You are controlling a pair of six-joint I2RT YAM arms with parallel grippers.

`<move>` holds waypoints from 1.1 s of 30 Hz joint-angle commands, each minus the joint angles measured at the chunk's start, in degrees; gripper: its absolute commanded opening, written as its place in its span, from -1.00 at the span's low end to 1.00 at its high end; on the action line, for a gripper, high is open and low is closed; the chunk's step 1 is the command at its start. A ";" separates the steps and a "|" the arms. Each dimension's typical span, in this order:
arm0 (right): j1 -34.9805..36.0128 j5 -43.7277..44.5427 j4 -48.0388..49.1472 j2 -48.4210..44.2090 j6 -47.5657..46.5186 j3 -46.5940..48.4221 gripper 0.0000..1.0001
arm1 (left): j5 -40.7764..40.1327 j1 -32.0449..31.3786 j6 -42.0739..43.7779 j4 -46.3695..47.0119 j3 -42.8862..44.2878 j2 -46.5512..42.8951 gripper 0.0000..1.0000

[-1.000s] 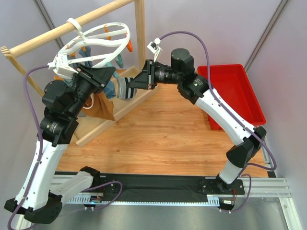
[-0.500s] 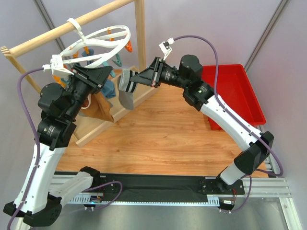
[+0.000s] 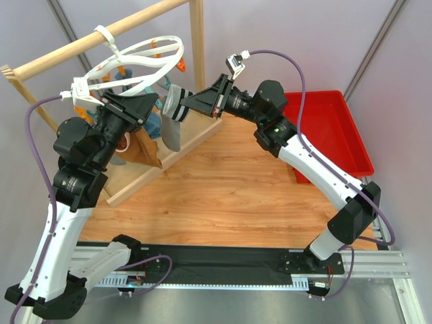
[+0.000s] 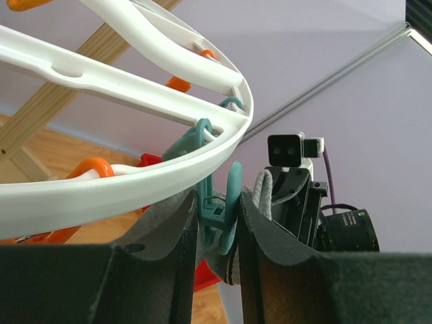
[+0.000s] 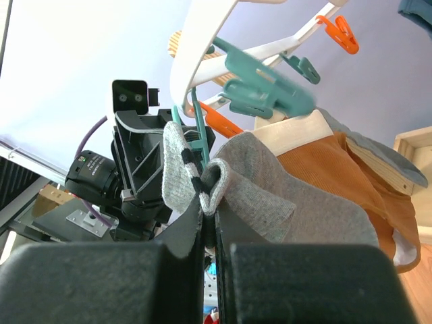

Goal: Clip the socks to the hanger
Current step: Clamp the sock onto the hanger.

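The white ring hanger hangs by its hook from the wooden rail. My left gripper sits under its near rim. In the left wrist view it is shut on a dangling teal clip below the ring. My right gripper is shut on a light grey sock at its striped cuff and holds it right beside that clip. The right wrist view shows the jaws pinching the folded cuff of the sock. The sock's edge shows just behind the clip. Another grey sock is in view.
The wooden rail frame with its upright post stands at the back left. A brown cloth and a teal-blue cloth hang by it. Orange clips dangle from the ring. A red bin stands at the right.
My right gripper has carried the sock up and to the left, up to the teal clip. My left gripper rose slightly to the ring, then held still.
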 commanded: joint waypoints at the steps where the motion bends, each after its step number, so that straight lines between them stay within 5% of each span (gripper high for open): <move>1: -0.02 0.06 2.79 0.63 1.51 0.86 -0.99 | -0.73 0.36 -0.10 4.09 -0.31 -0.24 -1.00; 33: 0.77 1.46 0.68 1.51 -0.86 1.82 -0.99 | -1.26 0.36 -2.66 5.06 -1.63 -0.94 -1.00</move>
